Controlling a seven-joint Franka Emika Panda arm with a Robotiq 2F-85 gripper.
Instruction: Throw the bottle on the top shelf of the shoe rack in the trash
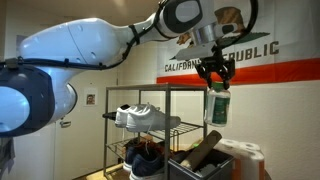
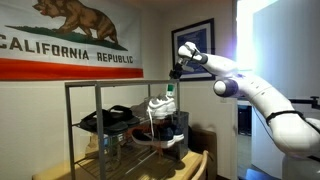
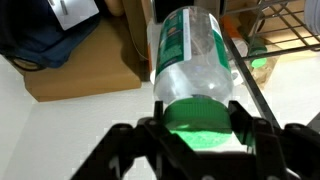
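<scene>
Wrist view shows the black gripper (image 3: pixel 198 128) closed tight on the small green see-through plastic bottle (image 3: pixel 192 55), beside the dark metal shoe rack (image 3: pixel 292 27).

White rounded arm (image 1: pixel 75 45), black claw (image 1: pixel 216 70)

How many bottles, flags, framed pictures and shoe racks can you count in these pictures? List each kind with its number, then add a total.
bottle: 2, one held in the tool
flag: 1
framed picture: 1
shoe rack: 1
Total: 5
</scene>
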